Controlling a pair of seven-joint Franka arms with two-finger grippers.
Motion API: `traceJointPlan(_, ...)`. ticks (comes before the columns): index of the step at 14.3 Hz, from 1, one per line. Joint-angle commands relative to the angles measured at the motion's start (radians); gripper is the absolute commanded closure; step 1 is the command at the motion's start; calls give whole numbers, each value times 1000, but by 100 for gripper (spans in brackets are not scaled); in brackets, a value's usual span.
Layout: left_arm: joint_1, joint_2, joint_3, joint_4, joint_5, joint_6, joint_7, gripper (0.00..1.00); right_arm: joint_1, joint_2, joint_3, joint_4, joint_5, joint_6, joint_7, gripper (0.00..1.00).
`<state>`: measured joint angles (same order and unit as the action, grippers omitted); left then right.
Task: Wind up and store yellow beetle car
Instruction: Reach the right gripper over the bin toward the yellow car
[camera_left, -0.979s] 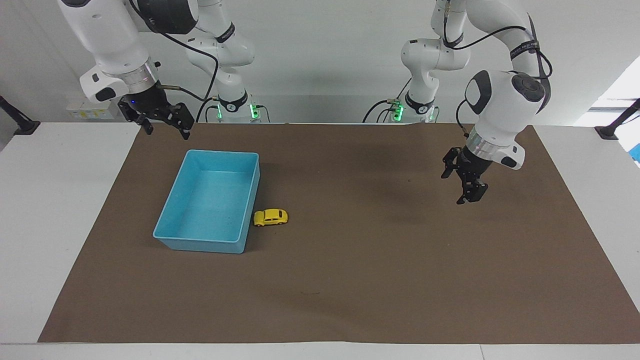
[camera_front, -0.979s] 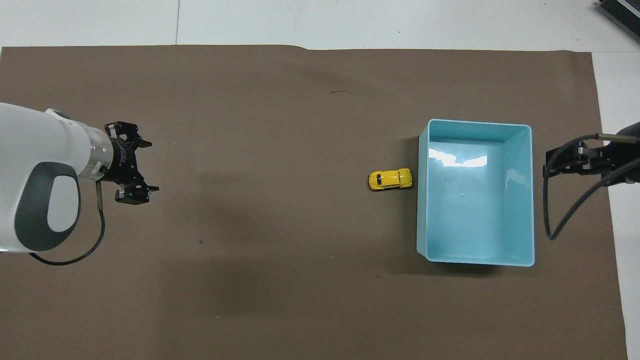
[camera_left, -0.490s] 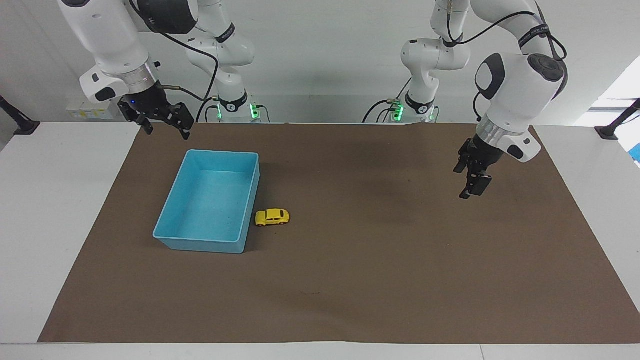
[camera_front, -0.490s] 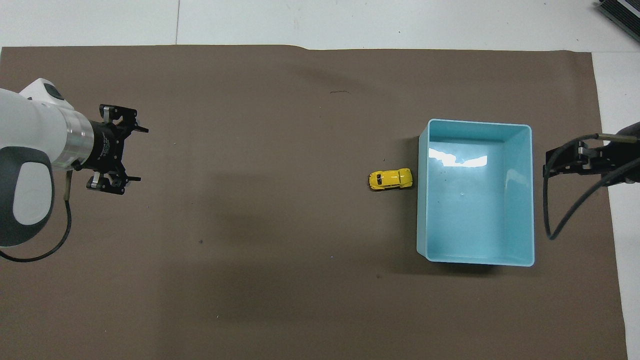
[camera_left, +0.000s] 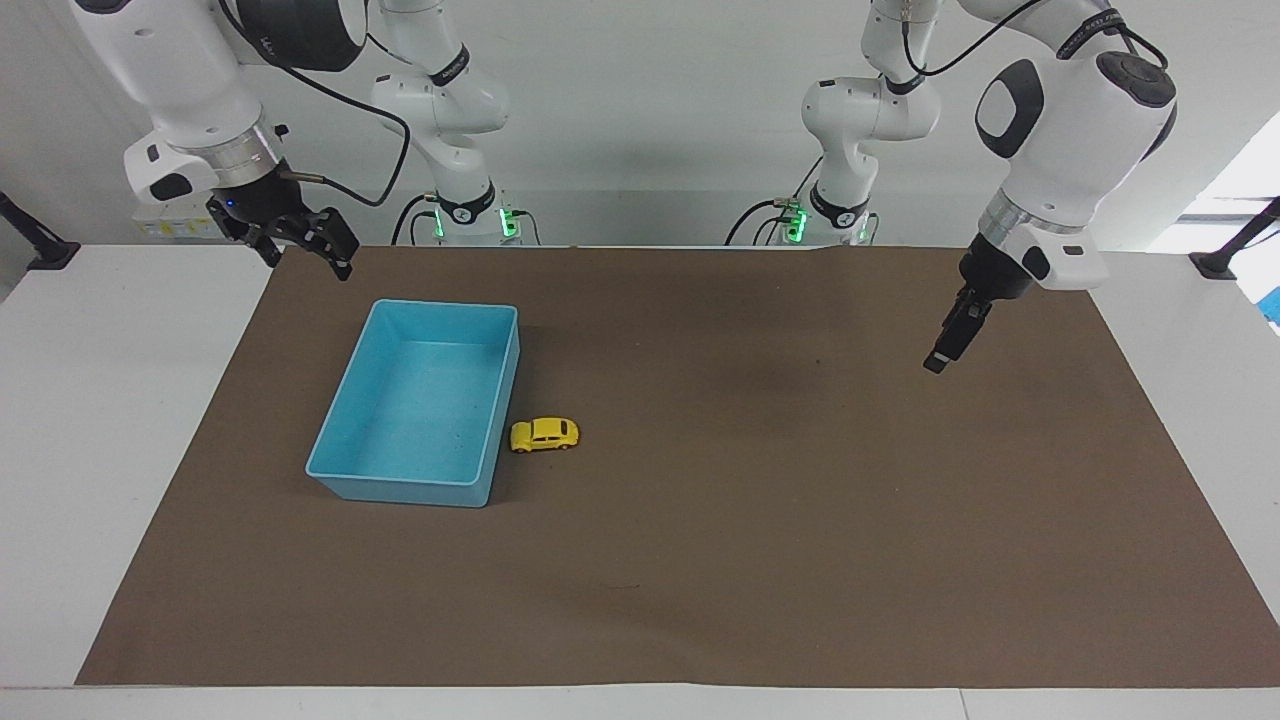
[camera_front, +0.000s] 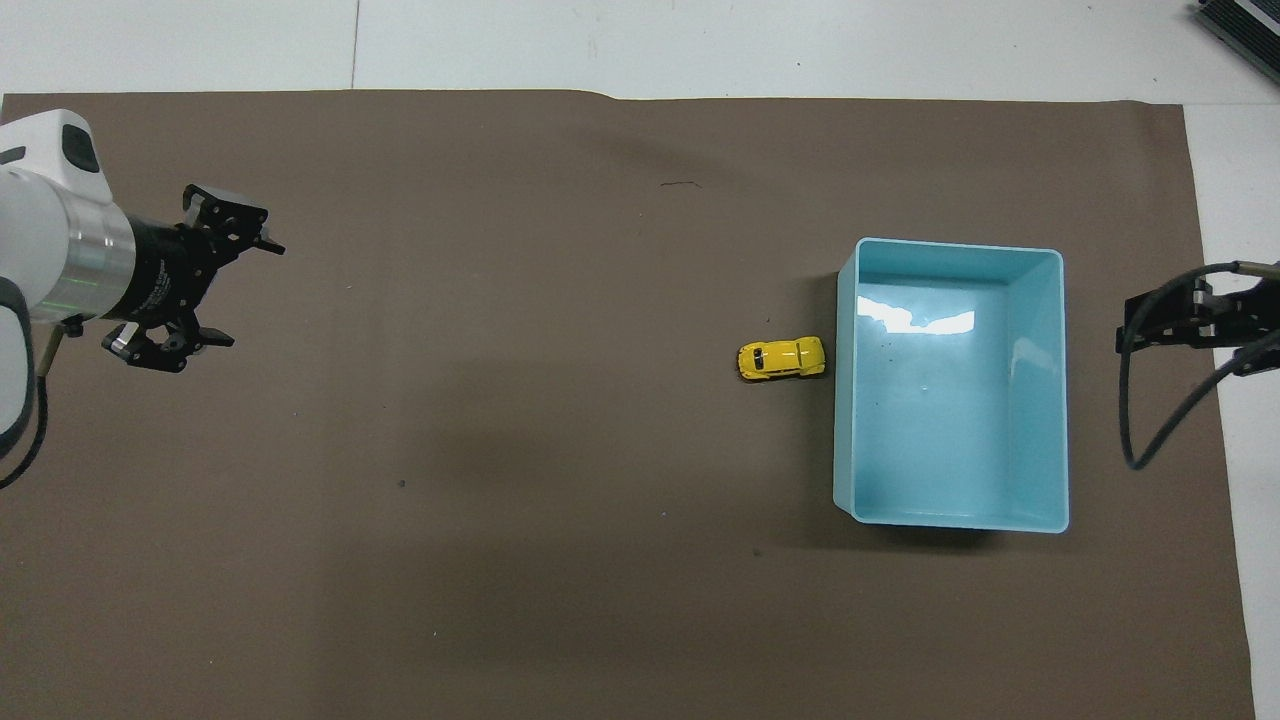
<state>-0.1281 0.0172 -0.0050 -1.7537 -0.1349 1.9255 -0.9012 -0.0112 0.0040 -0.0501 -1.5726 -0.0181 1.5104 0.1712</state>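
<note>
The yellow beetle car (camera_left: 544, 435) lies beside the bin (camera_left: 330, 455), nearer the open, empty right gripper (camera_left: 297, 240) than the open left gripper (camera_front: 195, 283)

The car (camera_left: 544, 434) is sitting left of centre in the facing view, just beside the bin (camera_left: 345, 413), both lying on the mat (camera_left: 760, 540).

From overhead, the right pincer (camera_front: 1160, 322) barely pokes in at the frame's edge, so its fingers can't be read there. The left arm (camera_front: 40, 270) gets chopped off by the edge too. The yellow beetle car (camera_left: 544, 435) is way too tiny to show any winding mechanism.
</note>
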Motion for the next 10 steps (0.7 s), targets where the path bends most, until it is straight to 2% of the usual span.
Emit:
traceJointPlan(1,36,-3,-13,20,15,-42,148,0,2,-21,6,-24,21,4,-19,0)
traceJointPlan(3,45,-16,-13,20,35,-78,282,0,4,-22,9,-24,23,4,-19,0)
traceJointPlan(7,84,-26,-13,19,41,-172,670,0,2,-19,13,-23,47,5,-38,0)
traceJointPlan(10,102,-31,-12,20,44,-246,870,0,11,-18,15,-23,46,22,-101,0)
